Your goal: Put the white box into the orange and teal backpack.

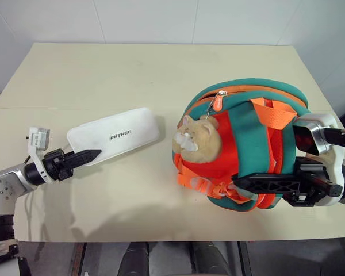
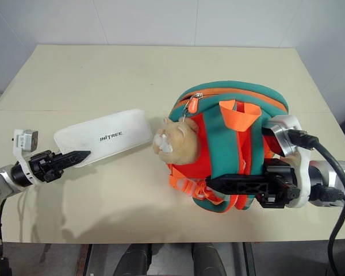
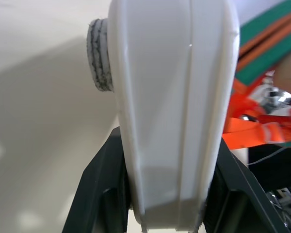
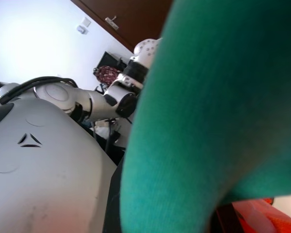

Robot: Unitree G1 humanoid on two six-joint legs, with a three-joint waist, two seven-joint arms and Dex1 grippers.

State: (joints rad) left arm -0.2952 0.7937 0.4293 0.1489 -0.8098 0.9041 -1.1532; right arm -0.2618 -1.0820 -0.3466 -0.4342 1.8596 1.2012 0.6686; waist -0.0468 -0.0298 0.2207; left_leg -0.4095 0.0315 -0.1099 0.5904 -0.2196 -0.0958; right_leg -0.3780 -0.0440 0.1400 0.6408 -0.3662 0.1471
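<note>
Holding the white box by one short end in our left gripper, jaws clamped on its two flat faces; the left wrist view shows a black finger on each side of it. That end grip leaves the whole free length clear to go in first, and the free end already points at the orange and teal backpack. The box casts a shadow on the table below it, so we judge it lifted, though contact at the far end can't be ruled out.

The backpack sits to the right of the box, near but apart, its plush toy charm facing the box. Our right gripper has it by the strap side, jaws closed on the fabric, which props the bag up and turns it so the zipper pull and top seam face up. The seam looks mostly shut from here, so we can't tell if there's an opening yet. Box not in; that's likely the next blocker.
</note>
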